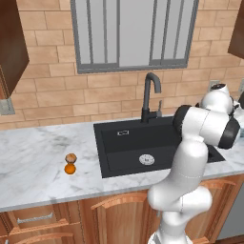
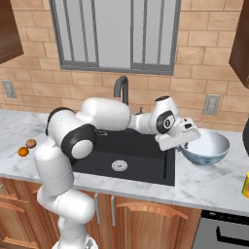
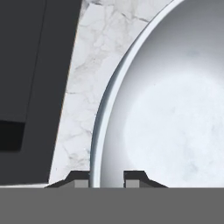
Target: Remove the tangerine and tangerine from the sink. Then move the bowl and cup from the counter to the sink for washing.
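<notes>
The two small round items [image 1: 70, 163] lie on the white marble tabletop [image 1: 33, 162] left of the black sink [image 1: 138, 145], touching each other, the tan one behind the bright orange one. The glossy pale-blue bowl [image 2: 206, 148] stands upright on the tabletop just right of the sink. The yellow cup [image 2: 245, 185] stands at the far right edge.

Two base views flanking the arm, both facing the sink [image 1: 143, 143], hand view close over the bowl [image 3: 175, 109]
</notes>
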Motion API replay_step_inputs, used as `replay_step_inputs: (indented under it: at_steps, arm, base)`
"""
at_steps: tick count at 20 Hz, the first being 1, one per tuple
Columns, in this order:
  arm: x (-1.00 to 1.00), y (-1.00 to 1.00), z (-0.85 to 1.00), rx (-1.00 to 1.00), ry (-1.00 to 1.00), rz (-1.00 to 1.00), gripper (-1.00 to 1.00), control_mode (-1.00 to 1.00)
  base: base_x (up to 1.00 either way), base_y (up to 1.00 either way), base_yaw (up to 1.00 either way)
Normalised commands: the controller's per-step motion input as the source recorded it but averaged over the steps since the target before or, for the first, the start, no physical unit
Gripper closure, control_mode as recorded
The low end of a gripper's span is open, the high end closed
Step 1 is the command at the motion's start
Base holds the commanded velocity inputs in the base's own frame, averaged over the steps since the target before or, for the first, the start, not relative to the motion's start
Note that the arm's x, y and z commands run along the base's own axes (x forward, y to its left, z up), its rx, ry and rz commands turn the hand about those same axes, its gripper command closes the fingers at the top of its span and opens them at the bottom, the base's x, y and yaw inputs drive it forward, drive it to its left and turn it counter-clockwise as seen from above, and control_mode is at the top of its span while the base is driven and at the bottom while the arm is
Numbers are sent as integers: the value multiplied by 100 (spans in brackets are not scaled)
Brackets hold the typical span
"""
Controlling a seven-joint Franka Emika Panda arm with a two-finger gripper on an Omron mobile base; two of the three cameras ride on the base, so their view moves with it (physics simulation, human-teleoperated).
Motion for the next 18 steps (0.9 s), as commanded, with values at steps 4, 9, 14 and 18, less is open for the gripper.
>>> replay_step_inputs:
  at_steps: [4, 9, 14, 18]
  arm:
    - [-3, 35, 24, -1, 3, 0, 100, -100]
    - [-3, 36, 20, 0, 2, 0, 100, -100]
    - [-5, 37, 12, 0, 0, 0, 100, -100]
    - [-3, 40, 10, 0, 0, 0, 100, -100]
  base:
    - [0, 0, 0]
    - [0, 0, 0]
    - [0, 0, 0]
    - [0, 0, 0]
